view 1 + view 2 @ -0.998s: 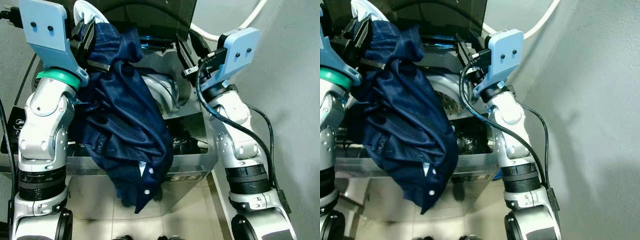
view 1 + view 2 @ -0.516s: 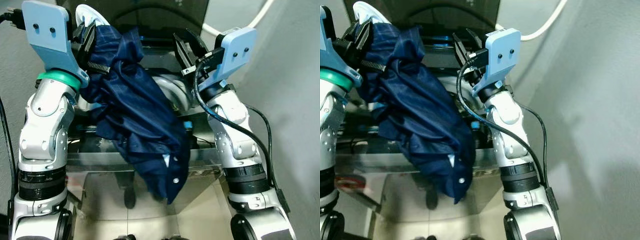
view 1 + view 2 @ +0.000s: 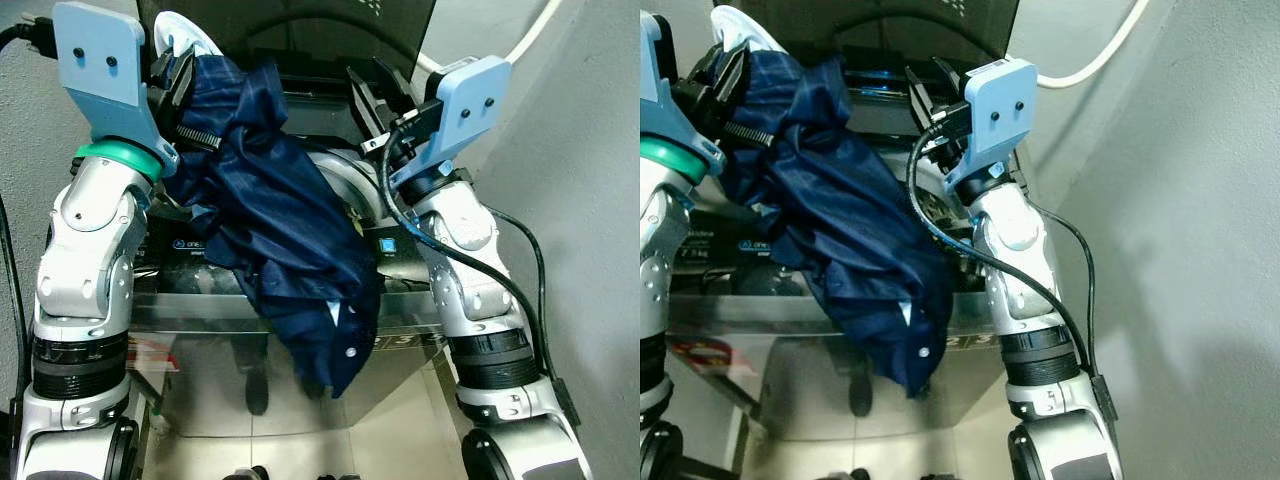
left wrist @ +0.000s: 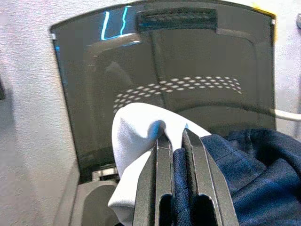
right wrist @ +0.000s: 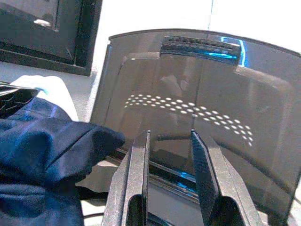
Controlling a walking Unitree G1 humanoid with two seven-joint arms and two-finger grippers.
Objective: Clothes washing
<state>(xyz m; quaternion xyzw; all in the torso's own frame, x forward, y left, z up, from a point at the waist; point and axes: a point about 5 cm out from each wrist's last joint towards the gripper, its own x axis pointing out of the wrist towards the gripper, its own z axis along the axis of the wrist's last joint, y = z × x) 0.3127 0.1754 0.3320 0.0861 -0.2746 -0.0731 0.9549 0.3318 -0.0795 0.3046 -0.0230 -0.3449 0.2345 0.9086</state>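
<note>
- Right now my left gripper (image 4: 175, 141), at the upper left of the head view, is clenched on a navy shirt (image 3: 280, 240) with a bit of white cloth (image 4: 136, 141) caught alongside; the wrist view shows both fabrics pinched between the fingers.
- The shirt hangs from there down the middle of the frame, draped over the front edge of the washing machine (image 3: 200, 310), its hem with white buttons dangling in front of the steel panel.
- My right gripper (image 5: 169, 155), at upper centre, is released, fingers apart with nothing between them, pointing at the machine's raised dark lid (image 5: 188, 94).
- Behind the lid I see a grey wall (image 3: 1180, 200) with a white hose (image 3: 1100, 60) running across the upper right.
- Pale floor tiles (image 3: 400, 420) show at the bottom.
</note>
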